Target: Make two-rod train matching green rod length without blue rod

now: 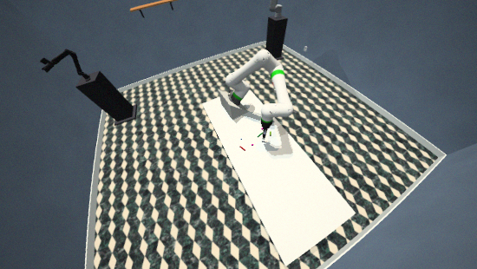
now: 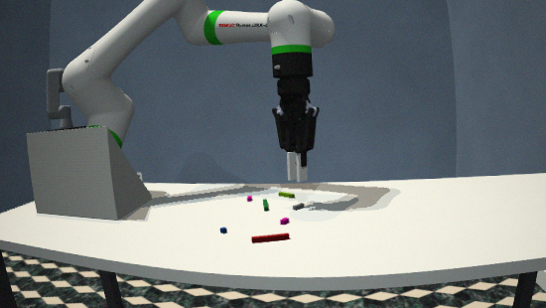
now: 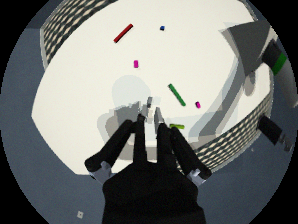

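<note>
My gripper hangs well above the table with its fingers drawn together and nothing between them; it also shows in the wrist view. Below it lie the lime rod and the grey rod. The green rod lies a little to the left, and also shows in the wrist view. One magenta rod lies behind it, and another magenta rod lies in front. The red rod and a small blue rod lie nearest the front edge. All rods lie flat and apart from each other.
The robot's grey base block stands at the table's left end. The white table stretches far to the right of the rods. Two black pedestals are on the checkered floor.
</note>
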